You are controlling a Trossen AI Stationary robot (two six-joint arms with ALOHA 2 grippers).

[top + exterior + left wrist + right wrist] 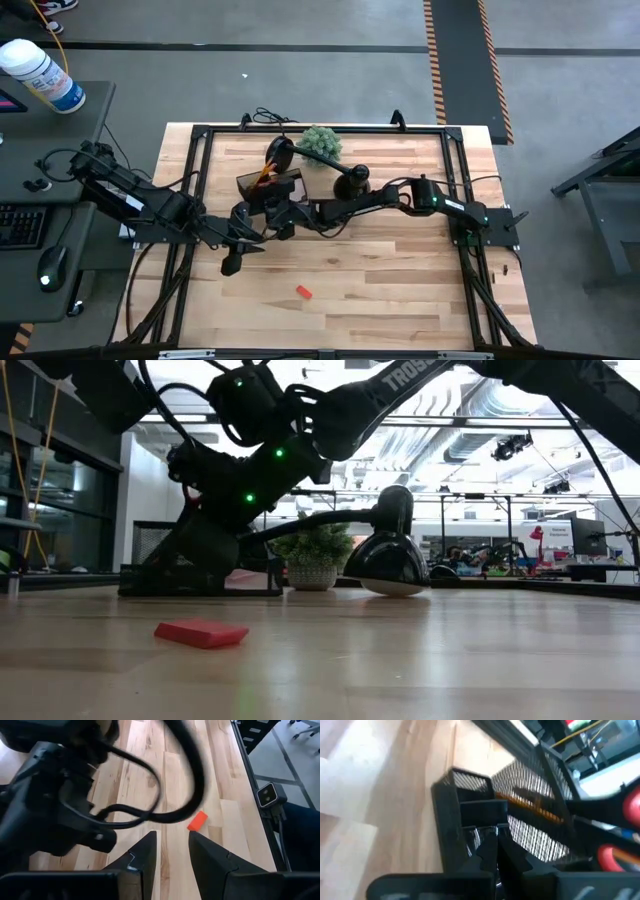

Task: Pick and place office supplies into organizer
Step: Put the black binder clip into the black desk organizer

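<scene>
The organizer [268, 183] [470, 805], a dark mesh box, stands at the table's far middle with an orange pencil [530, 802] inside it. My right gripper [280, 205] [496, 832] reaches in from the right and is shut, its tips over the organizer's near compartment. Nothing shows between its fingers. A red eraser lies flat on the wood toward the near edge. My left gripper [232, 262] [172, 835] hovers left of the eraser, open, with nothing between its fingers. My right gripper's shut fingertips [487, 855] stand at the organizer's near compartment wall [482, 812], slanting down from the table's right side. I cannot tell whether they touch it.
A black lamp [352, 183] [390, 550] and a green fuzzy plant [320, 142] [314, 555] stand close behind and right of the organizer. The right arm's cable [165, 805] hangs in front of my left gripper. Bare wood stretches around the eraser toward the near edge.
</scene>
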